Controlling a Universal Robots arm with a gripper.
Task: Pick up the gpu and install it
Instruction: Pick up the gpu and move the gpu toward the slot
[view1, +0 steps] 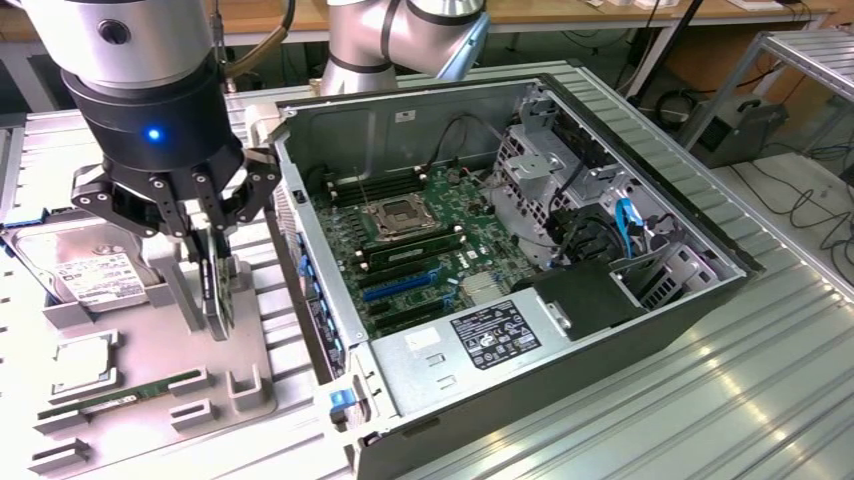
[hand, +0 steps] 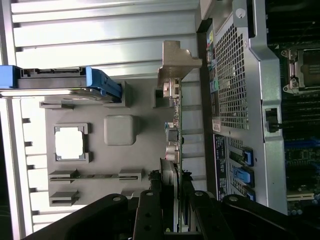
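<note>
Upright, gpu (view1: 218, 292) between claw (view1: 214, 262) fingers (hand: 149, 210), silver bracket (hand: 176, 65) beyond.

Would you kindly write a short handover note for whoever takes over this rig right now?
Claw: appears shut on the gpu, gripping its upper edge.
Gpu: upright on edge, held above the grey parts tray, beside the open computer case; lifted clear.
Done: the grasp and the lift, as far as it shows.
Left: carrying the gpu to the case and installing it; the blue expansion slots in the case hold no card.
</note>
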